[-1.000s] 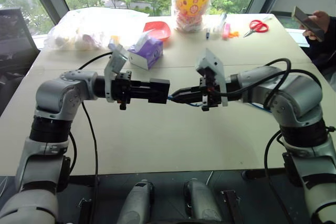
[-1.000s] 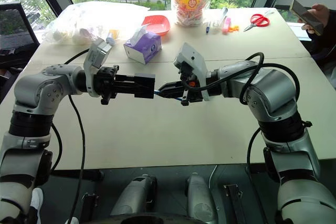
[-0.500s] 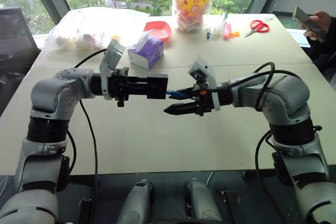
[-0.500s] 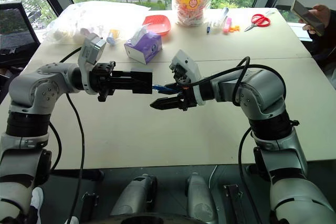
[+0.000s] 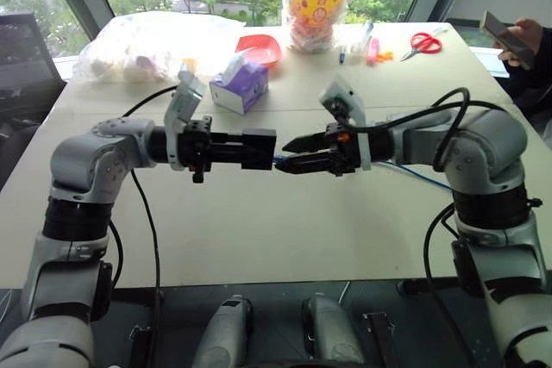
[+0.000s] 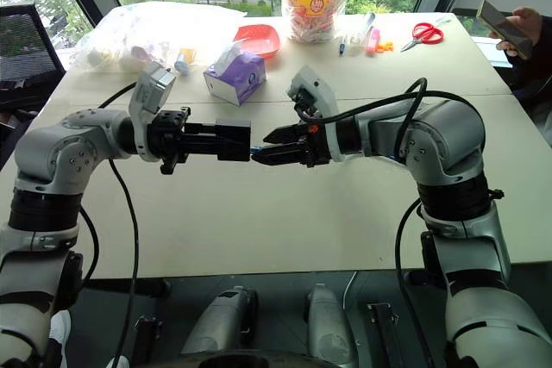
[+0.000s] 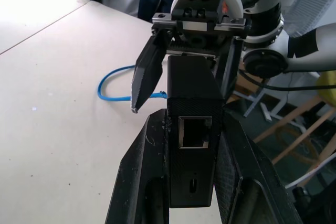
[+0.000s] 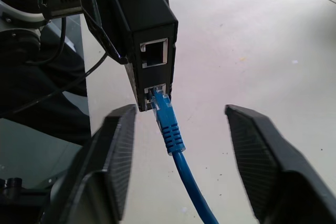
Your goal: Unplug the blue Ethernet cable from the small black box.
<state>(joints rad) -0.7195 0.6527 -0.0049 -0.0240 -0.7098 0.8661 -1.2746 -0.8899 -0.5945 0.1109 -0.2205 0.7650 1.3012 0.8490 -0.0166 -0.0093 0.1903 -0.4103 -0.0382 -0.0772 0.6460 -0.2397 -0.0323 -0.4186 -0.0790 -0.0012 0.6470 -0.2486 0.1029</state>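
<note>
The left gripper (image 7: 191,145) reached level over the pale, smooth table (image 5: 259,230), its two ribbed black jaws clamped flat against the sides of the small black box (image 7: 190,145). That box was a matte, faintly pebbled rectangular plastic block held clear above the table, with a square metal-lined port and a small oval slot on the end facing the left wrist camera. Its far end, seen from the right wrist, carried two more square ports one above the other.

The blue Ethernet cable (image 8: 170,129) sat plugged in the lower of those ports, its ridged rubbery blue boot just outside the box and its thin glossy cord running away in a loose curve onto the table. The right gripper (image 8: 178,177) faced the box end-on, with its textured, wedge-shaped jaws standing apart on either side of the plug boot and touching neither it nor the cord.

Farther back on the table stood a purple tissue box (image 5: 241,85) with white tissue at its top, and a shallow red plastic bowl (image 5: 259,47). Behind them lay a crinkled clear plastic bag (image 5: 147,45), a yellow printed tub (image 5: 316,2) wrapped in clear film, and red-handled scissors (image 5: 423,42).
</note>
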